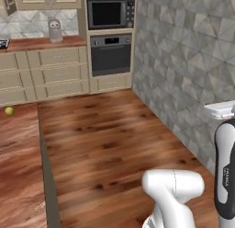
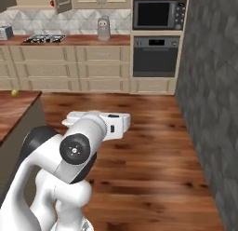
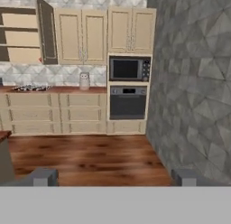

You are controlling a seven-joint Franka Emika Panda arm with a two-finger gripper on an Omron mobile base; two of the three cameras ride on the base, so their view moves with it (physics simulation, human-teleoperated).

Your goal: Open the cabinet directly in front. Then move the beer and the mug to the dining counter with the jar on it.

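Observation:
My gripper (image 3: 115, 178) is open with nothing between its fingertips (image 3: 45, 177), and it looks level across the kitchen from well above the floor. Far off at the upper left the beige cabinet (image 3: 18, 35) stands open, its door (image 3: 46, 33) swung out and bare shelves showing. The same door (image 2: 62, 2) hangs at the top of the right base view. A small red speck (image 3: 40, 59) sits at the foot of that door, too small to name. The dining counter (image 1: 18, 167) runs along my left, with its wood top (image 2: 14, 109) close by. Beer, mug and jar are out of view.
A yellow-green ball (image 1: 9, 111) lies on the dining counter. The back worktop holds a grey canister (image 3: 84, 81), a black hob (image 2: 44, 38) and a toaster (image 2: 5, 32). Microwave (image 3: 128, 68) and oven (image 3: 128, 103) fill the tall unit. A stone wall (image 1: 193, 61) closes the right side beyond open wood floor (image 1: 114, 149).

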